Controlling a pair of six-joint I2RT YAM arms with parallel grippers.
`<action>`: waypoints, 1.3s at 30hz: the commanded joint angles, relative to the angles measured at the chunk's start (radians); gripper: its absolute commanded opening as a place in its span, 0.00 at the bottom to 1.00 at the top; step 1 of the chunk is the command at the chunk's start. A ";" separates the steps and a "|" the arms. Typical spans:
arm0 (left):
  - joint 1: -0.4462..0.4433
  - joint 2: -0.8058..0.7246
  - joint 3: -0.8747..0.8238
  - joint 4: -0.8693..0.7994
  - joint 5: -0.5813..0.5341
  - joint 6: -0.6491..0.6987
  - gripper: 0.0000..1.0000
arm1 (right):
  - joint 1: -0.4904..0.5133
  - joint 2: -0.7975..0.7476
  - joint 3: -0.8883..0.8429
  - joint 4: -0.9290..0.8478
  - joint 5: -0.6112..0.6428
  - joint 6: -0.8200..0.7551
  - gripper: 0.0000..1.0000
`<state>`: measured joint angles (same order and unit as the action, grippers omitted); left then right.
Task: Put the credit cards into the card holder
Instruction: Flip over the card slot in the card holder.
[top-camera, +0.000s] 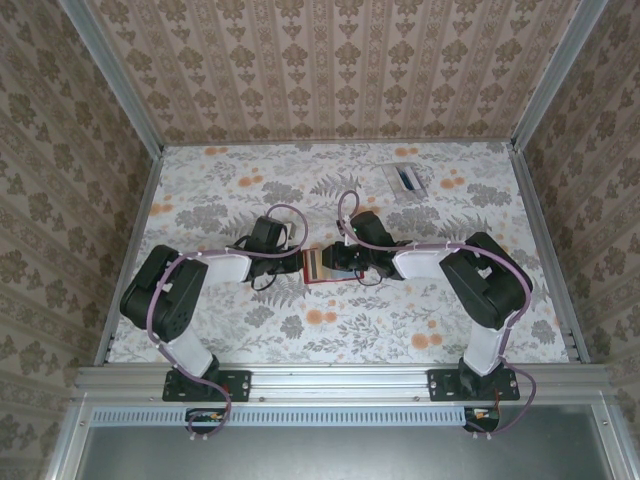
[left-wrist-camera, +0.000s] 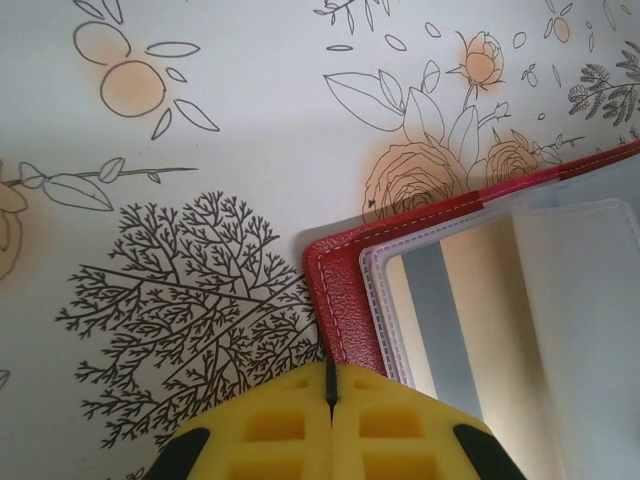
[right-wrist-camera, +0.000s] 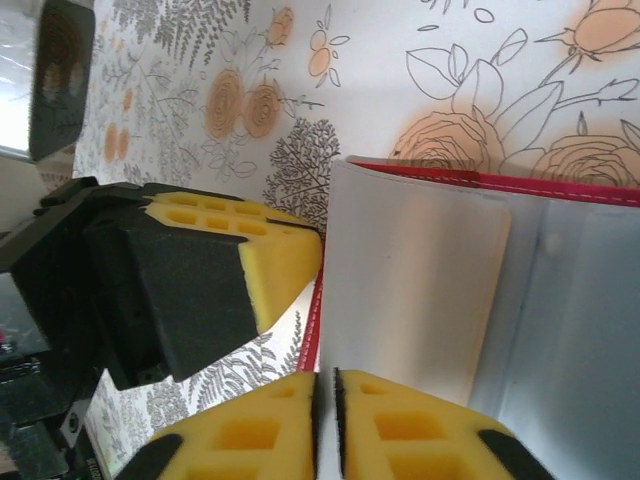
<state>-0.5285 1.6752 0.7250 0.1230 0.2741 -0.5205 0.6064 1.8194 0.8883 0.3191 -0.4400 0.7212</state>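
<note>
gently: the open card holder (top-camera: 316, 266) lies mid-way across the bench (top-camera: 250, 340). left fingers (left-wrist-camera: 270, 425), pressed together, sit at its red corner; right fingers (right-wrist-camera: 250, 435), slightly apart, meet the pale credit card (right-wrist-camera: 410, 280); slide it in flat, slowly.

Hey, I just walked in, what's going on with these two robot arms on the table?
Both arms meet at the middle of the flowered table, where the red card holder lies open. The left hand, fingers shut, sits at the holder's corner. The right hand, slightly open, is at the near edge of a pale card lying on the holder's inner face. Whether either hand pinches anything is unclear. A small clear item sits apart, far right.
</note>
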 joint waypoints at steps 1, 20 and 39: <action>0.007 0.030 0.025 -0.005 0.013 0.008 0.00 | -0.007 0.025 -0.016 0.074 -0.056 0.016 0.22; 0.019 -0.035 -0.011 0.009 -0.035 0.016 0.00 | -0.034 -0.063 0.082 -0.184 0.063 -0.156 0.24; 0.019 -0.209 -0.063 -0.027 -0.167 0.117 0.30 | -0.380 0.054 0.618 -0.775 0.569 -0.607 0.42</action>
<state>-0.5137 1.5036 0.6785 0.1188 0.1730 -0.4454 0.2401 1.8027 1.4273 -0.3195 0.0406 0.2115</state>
